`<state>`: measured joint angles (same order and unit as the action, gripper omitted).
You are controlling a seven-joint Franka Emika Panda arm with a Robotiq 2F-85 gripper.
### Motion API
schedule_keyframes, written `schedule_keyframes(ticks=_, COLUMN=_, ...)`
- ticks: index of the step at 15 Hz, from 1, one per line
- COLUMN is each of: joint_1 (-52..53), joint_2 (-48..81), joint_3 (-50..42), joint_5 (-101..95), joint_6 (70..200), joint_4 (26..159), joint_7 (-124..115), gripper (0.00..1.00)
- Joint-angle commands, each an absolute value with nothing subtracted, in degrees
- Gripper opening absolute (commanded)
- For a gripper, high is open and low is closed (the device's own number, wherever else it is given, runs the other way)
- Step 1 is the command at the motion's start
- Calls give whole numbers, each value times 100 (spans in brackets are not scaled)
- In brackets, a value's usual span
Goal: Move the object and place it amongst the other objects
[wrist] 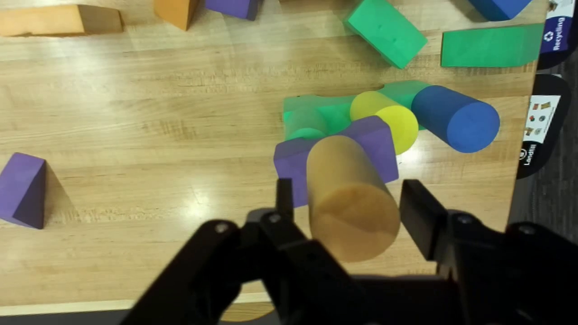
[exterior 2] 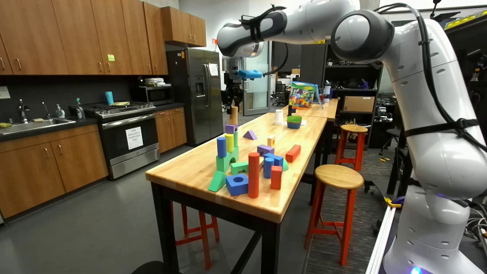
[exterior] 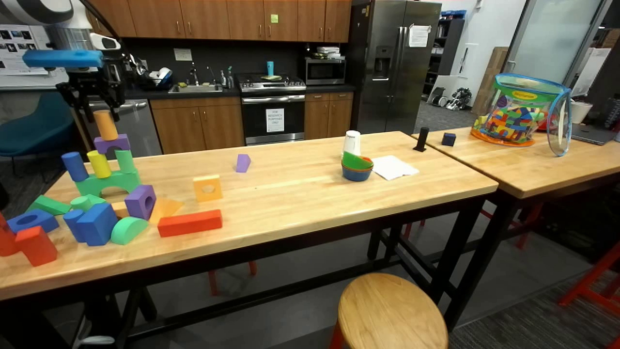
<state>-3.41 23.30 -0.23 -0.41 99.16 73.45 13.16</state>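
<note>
The gripper [wrist: 347,201] has its fingers [wrist: 422,219] parted around the upper end of the tan cylinder [exterior: 106,125]; in the wrist view a gap shows along one side. The cylinder stands on the purple arch [exterior: 112,144]. The purple block [exterior: 132,202], pierced by a round hole, stands on the table [exterior: 290,194] among the other blocks [exterior: 98,225], near the green half-round [exterior: 129,230]. The oven sign [exterior: 275,120] reads "FOR RESEARCH PURPOSES ONLY"; past the table's edge, the wrist view shows a "Recycling" label [wrist: 558,31] and a "Landfill" label [wrist: 539,131]. Print on the fridge sheet [exterior: 419,36] is too small to read.
</note>
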Motion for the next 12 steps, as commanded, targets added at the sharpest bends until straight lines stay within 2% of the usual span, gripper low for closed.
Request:
schedule_keyframes(ticks=1, joint_1=-384, joint_2=2355, joint_3=8, joint_5=21, joint_6=9914, joint_4=7271, joint_7=1428, gripper=31)
schedule_keyframes(ticks=3, joint_1=-386, joint_2=2355, joint_3=9, joint_5=27, joint_6=9903, joint_4=7267, joint_7=1426, gripper=16)
schedule_keyframes(ticks=12, joint_1=-331, joint_2=1816, joint_3=16, joint_5=-31, joint_6=10097, joint_4=7434, joint_7=1430, gripper=16)
